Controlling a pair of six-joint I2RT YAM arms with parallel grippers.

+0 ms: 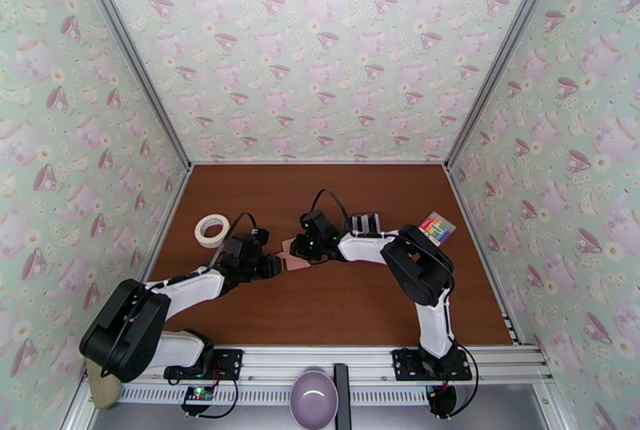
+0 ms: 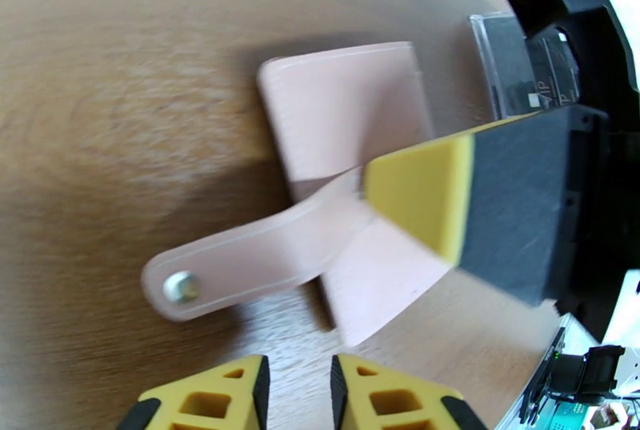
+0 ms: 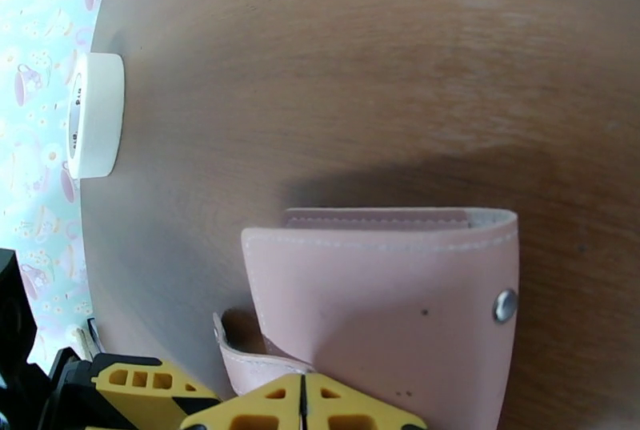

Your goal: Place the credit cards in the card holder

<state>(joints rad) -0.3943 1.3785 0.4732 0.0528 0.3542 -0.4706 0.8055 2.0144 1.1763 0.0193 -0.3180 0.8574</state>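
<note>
Card holder (image 3: 384,303): flat mid-table, snap tab (image 2: 240,263) flung out, hemmed in by both grippers.
Right gripper (image 3: 302,406): tips pressed together at the holder's edge; pinch unclear.
Left gripper (image 2: 300,391): fingers a crack apart, nothing between.
Credit cards (image 1: 364,223): at the holder's 2 o'clock.
Open room: bare table (image 1: 336,311) toward 6 o'clock; tape roll (image 1: 211,230) at 9.

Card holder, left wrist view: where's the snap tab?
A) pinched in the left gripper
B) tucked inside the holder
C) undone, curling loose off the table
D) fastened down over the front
C: the snap tab stretches off the card holder with its stud exposed. It curls up off the table, short of the left gripper, which has nothing between its fingers.
</note>
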